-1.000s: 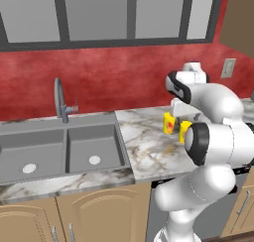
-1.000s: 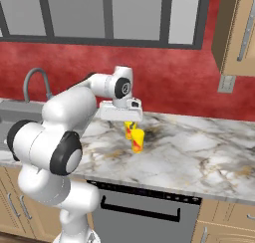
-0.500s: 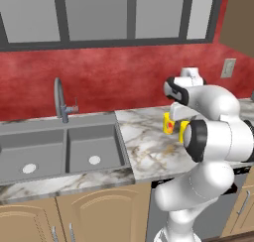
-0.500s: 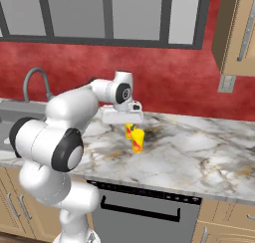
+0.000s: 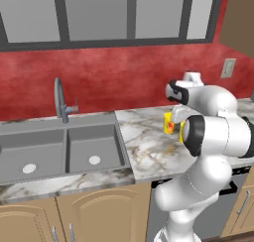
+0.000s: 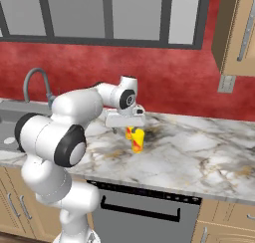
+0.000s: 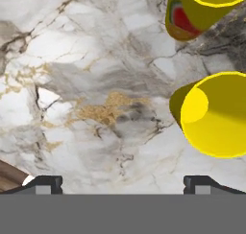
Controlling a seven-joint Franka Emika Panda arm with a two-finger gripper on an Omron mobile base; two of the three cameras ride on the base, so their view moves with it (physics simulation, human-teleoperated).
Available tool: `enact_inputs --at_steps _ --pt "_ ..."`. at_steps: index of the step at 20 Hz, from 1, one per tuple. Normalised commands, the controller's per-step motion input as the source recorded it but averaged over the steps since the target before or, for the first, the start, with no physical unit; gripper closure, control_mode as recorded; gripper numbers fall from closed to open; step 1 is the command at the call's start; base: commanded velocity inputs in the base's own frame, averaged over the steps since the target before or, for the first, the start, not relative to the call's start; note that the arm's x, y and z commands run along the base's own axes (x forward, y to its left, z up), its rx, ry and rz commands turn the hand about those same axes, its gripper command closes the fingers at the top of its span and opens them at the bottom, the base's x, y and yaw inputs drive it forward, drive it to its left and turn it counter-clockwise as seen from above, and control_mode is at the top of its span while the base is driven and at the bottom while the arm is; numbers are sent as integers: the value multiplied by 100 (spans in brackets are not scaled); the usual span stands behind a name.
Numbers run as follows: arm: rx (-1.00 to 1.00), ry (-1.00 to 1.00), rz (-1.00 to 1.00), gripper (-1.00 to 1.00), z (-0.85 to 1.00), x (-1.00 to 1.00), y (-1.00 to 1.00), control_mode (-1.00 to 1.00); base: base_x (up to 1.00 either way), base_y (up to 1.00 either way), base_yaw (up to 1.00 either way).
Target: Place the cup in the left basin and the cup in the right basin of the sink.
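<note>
Our gripper [image 7: 122, 182] hangs spread wide and empty over the marble counter [image 7: 86, 84]. Just ahead stand both yellow cups, the nearer cup [image 7: 214, 115] and the farther cup [image 7: 202, 10], neither grasped. Well off to the left, the sink [image 5: 59, 149] holds nothing we can see, so both placements remain.

Base views flank arm, share counter [image 5: 144, 142]; hand view close above.

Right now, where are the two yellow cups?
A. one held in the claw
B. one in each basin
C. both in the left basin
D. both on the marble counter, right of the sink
D: both yellow cups stand on the marble counter, under the open claw.
</note>
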Motion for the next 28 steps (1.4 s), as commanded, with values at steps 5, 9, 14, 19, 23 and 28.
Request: enact_inputs --at_steps 5,9,14,19,23,28 --pt "8 -1 7 -100 -17 19 -3 -100 0 0 0" --pt "3 0 6 -100 -16 22 0 -100 0 0 0" --pt "0 -1 4 -100 -16 19 -3 -100 0 0 0" --pt "0 0 0 -100 -17 12 -7 -100 0 0 0" --pt "0 0 0 -100 -18 10 -3 -100 0 0 0" --pt "0 0 0 -100 -18 12 0 -100 0 0 0"
